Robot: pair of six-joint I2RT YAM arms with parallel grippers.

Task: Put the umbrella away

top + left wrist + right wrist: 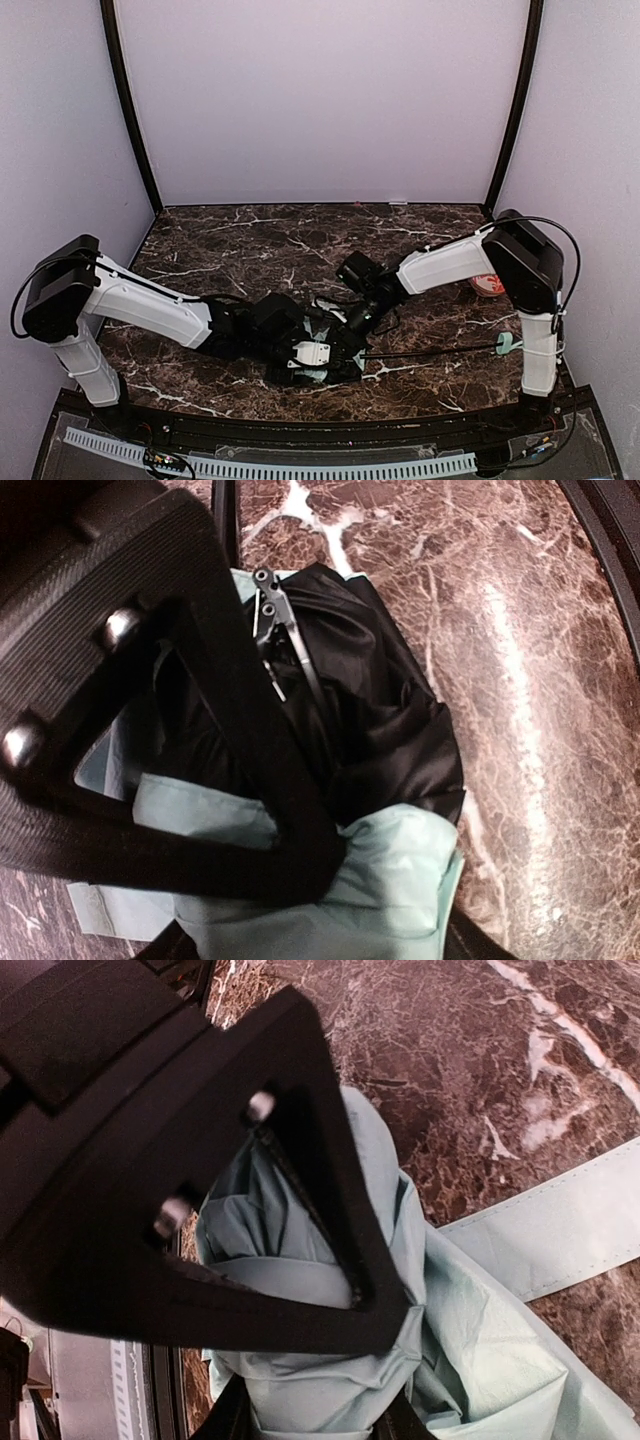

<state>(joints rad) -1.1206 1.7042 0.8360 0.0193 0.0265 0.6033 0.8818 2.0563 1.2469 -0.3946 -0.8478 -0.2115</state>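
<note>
The umbrella [318, 376] lies collapsed and crumpled near the table's front middle. Its thin black shaft [430, 352] runs right to the small mint handle [508, 345]. My left gripper [315, 355] is down on the bundle from the left. In the left wrist view a fold of mint fabric [400, 880] fills the left gripper [330, 910], with black lining [390, 710] and a metal rib joint [270, 610] beyond. My right gripper [352, 325] comes in from the right. It [330, 1380] is shut on a bunched roll of mint fabric [470, 1340].
A small orange-and-white round object [488, 285] sits at the right edge by the right arm's elbow. The dark marble table [250, 240] is walled at the back and sides. A white cable rail [300, 465] runs along the front edge.
</note>
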